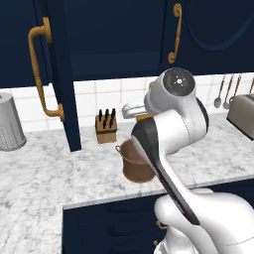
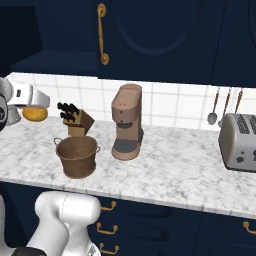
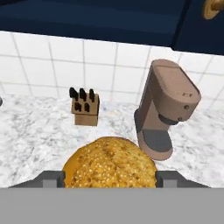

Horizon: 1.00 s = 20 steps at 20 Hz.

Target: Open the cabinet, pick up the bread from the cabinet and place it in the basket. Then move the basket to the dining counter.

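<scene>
- The gripper [image 3: 109, 177] is clamped on the bread [image 3: 109, 164], its jaws set wide, one grey finger [image 3: 51, 178] against each side of the seeded golden bun.
- In the right base view the bread [image 2: 35, 113] hangs in the air at the left edge, under the white hand, above the surface and to the upper left of the basket [image 2: 77, 156].
- The basket, brown and round with two small loop handles, stands upright on the marble surface [image 2: 175, 167]; from the left base camera the arm covers part of it [image 1: 133, 166].
- The hand view looks past the bread at a wooden knife block [image 3: 85, 109] and a brown coffee machine [image 3: 166, 109] standing against the white tiled wall.
- The right base view adds a silver toaster [image 2: 239, 141] at the far right, with utensils [image 2: 214, 107] hanging on the tiles beside it.
- The left base view shows the cabinet [image 1: 62, 74] door swung open, its brass handle [image 1: 42, 74] towards the camera, and a grey perforated cylinder [image 1: 10, 124] at the far left.
- Navy drawer fronts [image 2: 150, 225] with brass pulls run beneath the surface.
</scene>
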Motion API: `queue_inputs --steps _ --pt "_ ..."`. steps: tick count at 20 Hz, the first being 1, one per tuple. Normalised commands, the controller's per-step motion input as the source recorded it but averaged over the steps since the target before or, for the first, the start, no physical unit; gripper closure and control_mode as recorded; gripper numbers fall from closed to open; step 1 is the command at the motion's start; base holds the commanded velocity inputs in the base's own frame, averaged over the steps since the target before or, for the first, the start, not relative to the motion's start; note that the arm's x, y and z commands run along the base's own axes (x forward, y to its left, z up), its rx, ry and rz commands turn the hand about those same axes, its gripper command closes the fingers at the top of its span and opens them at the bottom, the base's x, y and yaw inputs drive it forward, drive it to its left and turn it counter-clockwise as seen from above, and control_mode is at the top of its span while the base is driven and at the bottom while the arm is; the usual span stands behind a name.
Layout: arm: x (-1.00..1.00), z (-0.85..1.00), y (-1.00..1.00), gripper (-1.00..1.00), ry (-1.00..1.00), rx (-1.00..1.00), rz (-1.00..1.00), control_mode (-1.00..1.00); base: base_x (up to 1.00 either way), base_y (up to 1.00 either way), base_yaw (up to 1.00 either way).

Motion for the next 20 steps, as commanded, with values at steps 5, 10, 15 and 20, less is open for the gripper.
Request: queue_inputs --steps 5,10,15,20 --pt "0.09 -0.99 -0.47 1.0 0.13 0.05 0.0 -1.0 0.0 0.0 0.0" --pt "0.32 -0.79 -0.27 1.0 0.21 0.0 -0.05 -1.0 0.0 0.0 0.0" --pt "0.54 -0.42 0.0 1.0 0.32 0.01 -0.07 -1.0 0.0 0.0 0.0" --pt "0.52 -0.2 0.03 1.0 0.19 0.05 0.0 -1.0 0.0 0.0 0.0"
